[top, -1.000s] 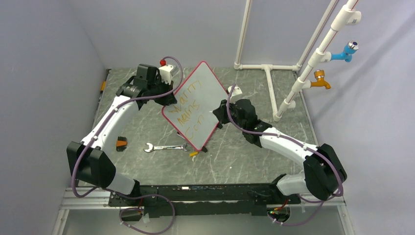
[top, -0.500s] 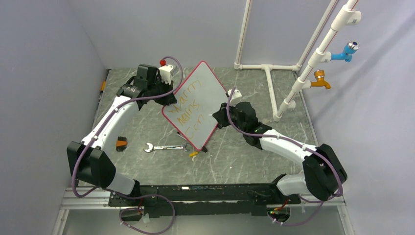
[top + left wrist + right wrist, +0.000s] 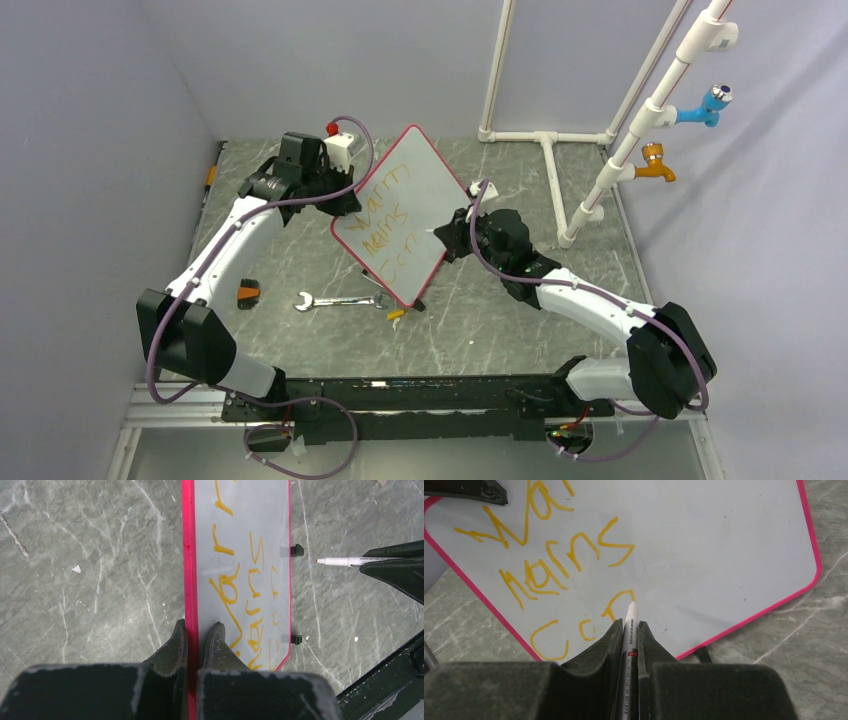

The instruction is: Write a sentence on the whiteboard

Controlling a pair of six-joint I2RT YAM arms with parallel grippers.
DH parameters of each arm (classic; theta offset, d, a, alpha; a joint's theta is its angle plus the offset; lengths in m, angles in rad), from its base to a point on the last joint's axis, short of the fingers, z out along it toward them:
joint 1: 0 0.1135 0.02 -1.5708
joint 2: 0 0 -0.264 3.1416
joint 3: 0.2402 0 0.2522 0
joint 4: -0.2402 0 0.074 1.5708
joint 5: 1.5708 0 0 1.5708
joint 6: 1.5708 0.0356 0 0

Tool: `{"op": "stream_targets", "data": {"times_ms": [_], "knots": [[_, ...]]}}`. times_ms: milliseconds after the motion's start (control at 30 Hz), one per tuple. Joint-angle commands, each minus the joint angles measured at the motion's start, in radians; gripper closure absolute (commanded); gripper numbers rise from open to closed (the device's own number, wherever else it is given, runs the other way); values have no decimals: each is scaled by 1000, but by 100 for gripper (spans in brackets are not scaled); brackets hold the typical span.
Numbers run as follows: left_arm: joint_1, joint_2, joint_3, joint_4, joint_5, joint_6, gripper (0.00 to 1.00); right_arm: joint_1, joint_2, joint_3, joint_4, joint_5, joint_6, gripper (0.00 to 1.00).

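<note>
The whiteboard (image 3: 405, 205) stands tilted on one corner, white with a pink rim and three lines of yellow writing. My left gripper (image 3: 345, 203) is shut on its left rim; in the left wrist view the fingers (image 3: 197, 626) pinch the pink edge of the whiteboard (image 3: 245, 540). My right gripper (image 3: 447, 237) is shut on a white marker (image 3: 629, 645). The marker tip is held just off the whiteboard (image 3: 704, 545), near the last yellow letter of the third line. The left wrist view shows the marker (image 3: 345, 560) beyond the board's far edge.
A wrench (image 3: 340, 299) and a small yellow cap (image 3: 397, 314) lie on the marbled table below the board. A small orange and black object (image 3: 247, 292) sits by the left arm. A white pipe frame (image 3: 548, 150) with blue (image 3: 712, 100) and orange (image 3: 655, 160) taps stands at the back right.
My right wrist has shifted slightly with the marker at the third line. The whiteboard and the left arm have stayed put.
</note>
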Motion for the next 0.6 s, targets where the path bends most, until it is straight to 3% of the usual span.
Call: {"op": "stream_targets", "data": {"times_ms": [0, 567], "knots": [[-2, 64, -78, -182, -339, 184, 100, -3, -31, -6, 69, -41, -13, 100], [-2, 70, -81, -187, -350, 184, 100, -3, 22, 10, 149, -140, -28, 100]]}}
